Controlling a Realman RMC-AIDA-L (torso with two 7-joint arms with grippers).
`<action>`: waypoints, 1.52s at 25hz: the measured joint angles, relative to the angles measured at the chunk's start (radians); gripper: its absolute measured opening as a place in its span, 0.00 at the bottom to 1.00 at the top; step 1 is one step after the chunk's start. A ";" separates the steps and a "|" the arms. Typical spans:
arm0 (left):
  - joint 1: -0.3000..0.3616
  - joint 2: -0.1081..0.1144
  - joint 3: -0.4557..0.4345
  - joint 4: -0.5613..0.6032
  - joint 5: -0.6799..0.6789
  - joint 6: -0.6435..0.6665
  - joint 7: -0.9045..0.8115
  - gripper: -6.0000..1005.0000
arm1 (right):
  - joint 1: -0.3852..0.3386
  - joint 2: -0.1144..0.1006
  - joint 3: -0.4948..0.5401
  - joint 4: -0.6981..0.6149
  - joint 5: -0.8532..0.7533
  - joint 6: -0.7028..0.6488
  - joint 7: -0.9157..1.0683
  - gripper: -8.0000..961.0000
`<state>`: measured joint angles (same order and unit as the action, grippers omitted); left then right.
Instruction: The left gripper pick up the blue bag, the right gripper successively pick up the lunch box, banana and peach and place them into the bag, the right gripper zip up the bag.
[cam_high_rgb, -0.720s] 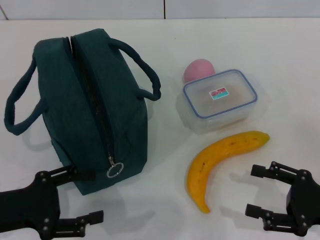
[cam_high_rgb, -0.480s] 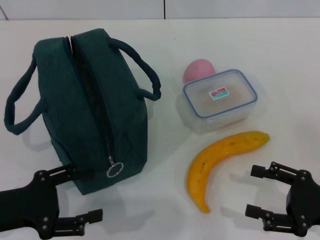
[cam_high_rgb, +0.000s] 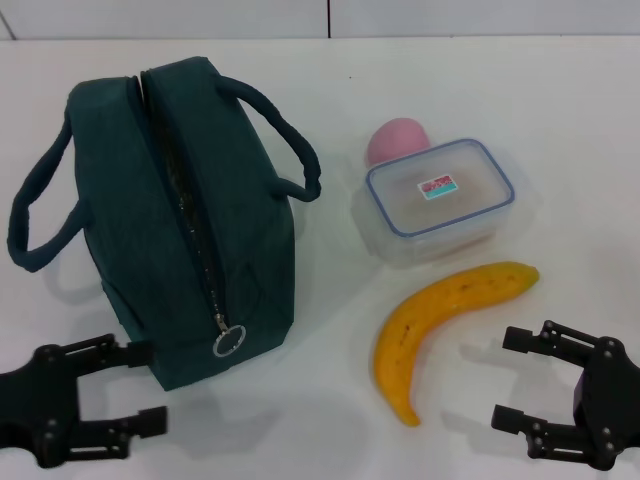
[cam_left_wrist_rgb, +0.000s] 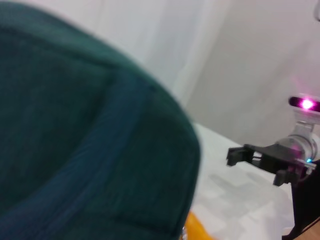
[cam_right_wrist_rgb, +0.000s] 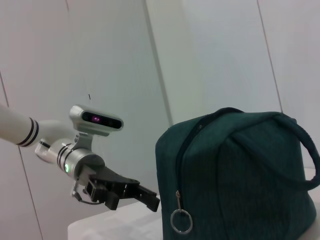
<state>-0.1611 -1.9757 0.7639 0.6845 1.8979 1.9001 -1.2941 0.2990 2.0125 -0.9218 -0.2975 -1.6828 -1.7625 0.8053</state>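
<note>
Labels: your only marking is the small red-and-teal sticker (cam_high_rgb: 438, 187) on the lunch box lid; its writing is too small to read.
Blue bag (cam_high_rgb: 180, 210): stands at table left, dark teal fabric, boxy with rounded top, two padded loop handles, zipper along the top closed as far as you can see.
Ring pull (cam_high_rgb: 230, 342): metal ring hanging at the near end of the zipper; the right wrist view shows it dangling (cam_right_wrist_rgb: 181, 221) against the bag's end wall.
Lunch box (cam_high_rgb: 440, 200): clear rectangular plastic, rounded corners, blue-rimmed lid, on the table right of the bag.
Peach (cam_high_rgb: 397, 141): pink, round, smooth, touching the lunch box's far left corner.
Banana (cam_high_rgb: 440, 320): yellow-orange, curved, brown specks, just in front of the lunch box, apart from it.
Left gripper (cam_high_rgb: 135, 388): your black claw sits low at the bag's near left corner, fingers apart, nothing between them, upper finger tip right at the bag's bottom edge.
Right gripper (cam_high_rgb: 512, 378): near the right edge, just right of the banana, fingers spread, empty.
View differences: left wrist view is mostly filled by bag fabric (cam_left_wrist_rgb: 85, 145) plus a sliver of banana; only the wrist views show the grippers' silver wrists.
Table (cam_high_rgb: 580, 150): white, smooth.
</note>
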 joint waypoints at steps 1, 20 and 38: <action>-0.001 0.009 0.000 0.008 0.004 0.000 -0.038 0.87 | 0.000 0.000 0.000 0.000 0.000 0.000 0.000 0.83; -0.107 0.169 -0.189 0.292 0.166 0.008 -0.799 0.87 | 0.007 0.000 0.000 0.000 0.000 0.000 0.001 0.82; -0.376 0.185 -0.194 0.348 0.221 0.059 -1.303 0.87 | 0.014 0.000 0.000 0.000 0.012 0.017 0.014 0.81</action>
<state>-0.5372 -1.7903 0.5698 1.0324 2.1191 1.9592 -2.5969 0.3130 2.0126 -0.9217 -0.2976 -1.6711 -1.7455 0.8192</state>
